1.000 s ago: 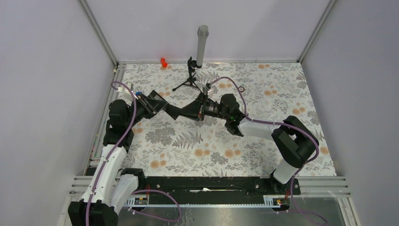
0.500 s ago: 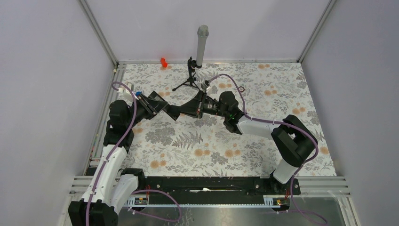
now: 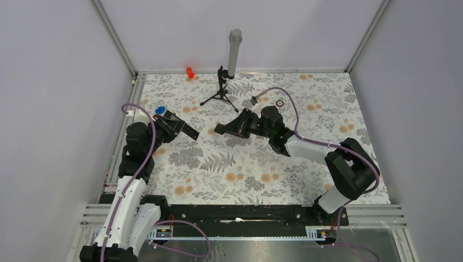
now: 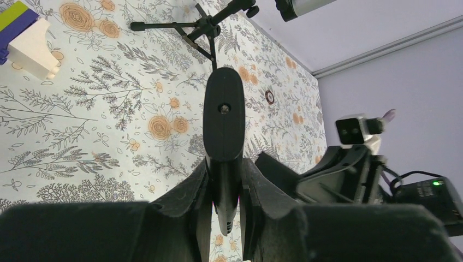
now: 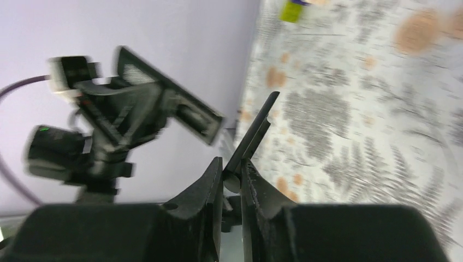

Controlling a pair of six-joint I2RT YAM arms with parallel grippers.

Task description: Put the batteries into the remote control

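Observation:
My left gripper (image 3: 180,126) is shut on the slim black remote control (image 3: 189,131), held above the left of the table. In the left wrist view the remote (image 4: 224,109) sticks out forward from between the fingers (image 4: 191,191). My right gripper (image 3: 232,127) is shut on the thin black back cover (image 3: 220,129), a short gap to the right of the remote. In the right wrist view the cover (image 5: 255,134) shows edge-on between the fingers (image 5: 210,180). I cannot make out the batteries in any view.
A blue and white lump (image 3: 160,109) lies on the floral mat behind the left gripper; it shows as a white block (image 4: 30,43) in the left wrist view. A black tripod stand (image 3: 220,94) with a grey cylinder stands at the back. A red piece (image 3: 190,71) and a small ring (image 3: 280,102) lie near the back.
The grippers held the remote joined between them; now they have drawn apart, the left back to the left with the remote, the right to the right with the cover.

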